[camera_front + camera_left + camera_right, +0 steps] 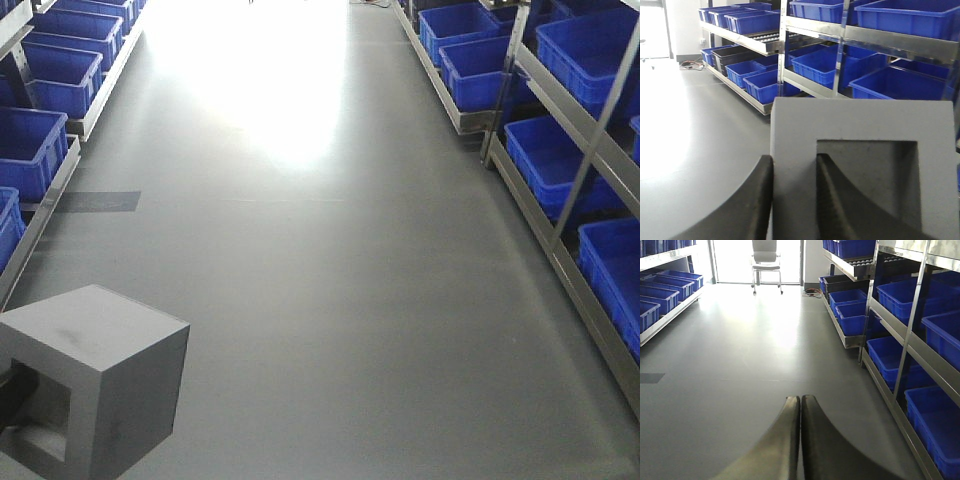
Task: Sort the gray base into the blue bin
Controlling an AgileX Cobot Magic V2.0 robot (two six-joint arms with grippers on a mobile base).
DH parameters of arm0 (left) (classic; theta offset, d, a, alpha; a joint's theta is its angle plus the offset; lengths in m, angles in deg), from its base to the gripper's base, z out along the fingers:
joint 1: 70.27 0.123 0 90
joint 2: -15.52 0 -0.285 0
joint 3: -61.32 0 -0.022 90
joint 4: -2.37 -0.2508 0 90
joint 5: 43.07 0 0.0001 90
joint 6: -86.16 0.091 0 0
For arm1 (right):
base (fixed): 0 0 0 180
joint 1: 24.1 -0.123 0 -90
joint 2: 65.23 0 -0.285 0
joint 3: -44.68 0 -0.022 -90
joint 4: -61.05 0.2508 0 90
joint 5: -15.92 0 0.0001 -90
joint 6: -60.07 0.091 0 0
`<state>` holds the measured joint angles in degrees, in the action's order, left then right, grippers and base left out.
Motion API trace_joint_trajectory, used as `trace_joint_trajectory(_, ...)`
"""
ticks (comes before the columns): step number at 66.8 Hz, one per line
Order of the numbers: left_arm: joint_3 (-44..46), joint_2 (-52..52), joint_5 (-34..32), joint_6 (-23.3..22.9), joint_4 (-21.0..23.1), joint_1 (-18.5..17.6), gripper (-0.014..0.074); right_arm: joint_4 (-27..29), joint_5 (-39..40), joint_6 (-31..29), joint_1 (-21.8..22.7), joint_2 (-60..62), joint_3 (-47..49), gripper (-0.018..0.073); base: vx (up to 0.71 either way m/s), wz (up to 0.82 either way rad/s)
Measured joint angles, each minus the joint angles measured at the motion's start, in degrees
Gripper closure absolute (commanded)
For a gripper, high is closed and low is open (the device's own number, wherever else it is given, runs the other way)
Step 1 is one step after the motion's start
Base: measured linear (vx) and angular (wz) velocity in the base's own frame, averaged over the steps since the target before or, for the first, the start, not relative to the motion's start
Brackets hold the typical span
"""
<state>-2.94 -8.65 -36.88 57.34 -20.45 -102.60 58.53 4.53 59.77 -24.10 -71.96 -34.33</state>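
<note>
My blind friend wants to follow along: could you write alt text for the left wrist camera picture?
A gray base, a block with a square recess, fills the foreground, clamped by the left gripper with one dark finger outside its wall and one inside the recess. Behind it, metal shelving holds rows of blue bins beside a gray floor.

The gray base fills the eight o'clock corner, recess showing; blue bins line racks at ten and two o'clock.

Warehouse aisle, metal racks of blue bins, gray floor
</note>
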Motion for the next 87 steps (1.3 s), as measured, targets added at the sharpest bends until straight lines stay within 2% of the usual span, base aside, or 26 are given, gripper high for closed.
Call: trace_joint_trajectory(87, 0.00, 0.00, 0.00, 0.00, 0.00, 0.00, 0.0603, 0.00, 0.00, 0.00, 0.00, 0.00, 0.00, 0.0564, 0.50, 0.04)
